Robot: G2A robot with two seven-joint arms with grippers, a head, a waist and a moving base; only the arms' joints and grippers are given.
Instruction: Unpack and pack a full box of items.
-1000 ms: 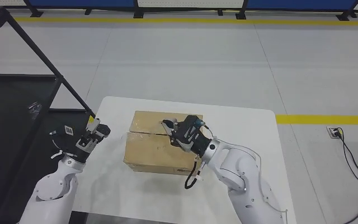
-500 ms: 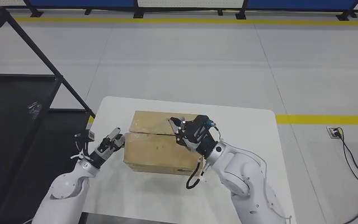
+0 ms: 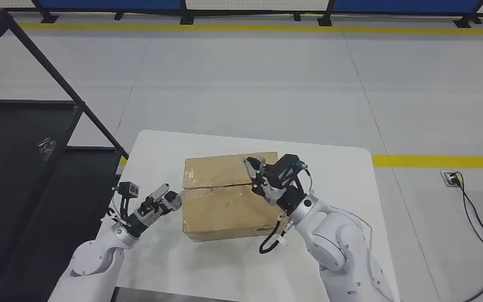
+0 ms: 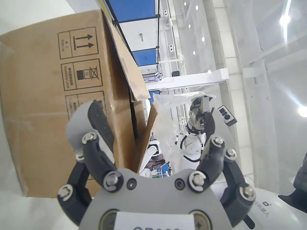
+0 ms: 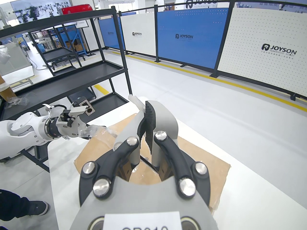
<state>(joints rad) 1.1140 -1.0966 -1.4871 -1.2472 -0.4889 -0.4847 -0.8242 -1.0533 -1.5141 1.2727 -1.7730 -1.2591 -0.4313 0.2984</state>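
Your right gripper (image 3: 254,170) is over the cardboard box (image 3: 219,211), fingers clamped on a clear plastic strip (image 5: 135,102); your left gripper (image 3: 169,199) hovers just beside the box, fingers apart.

A box (image 3: 225,198) sits in the middle of the table (image 3: 339,170). The left gripper (image 3: 172,200) is just beside the left end of the box, about level with its top. The right gripper (image 3: 251,164) is over the back of the box top, a bit right of the middle. It pinches a plastic strip (image 4: 168,116) that runs to the box. A rack (image 3: 53,128) stands left of the table.
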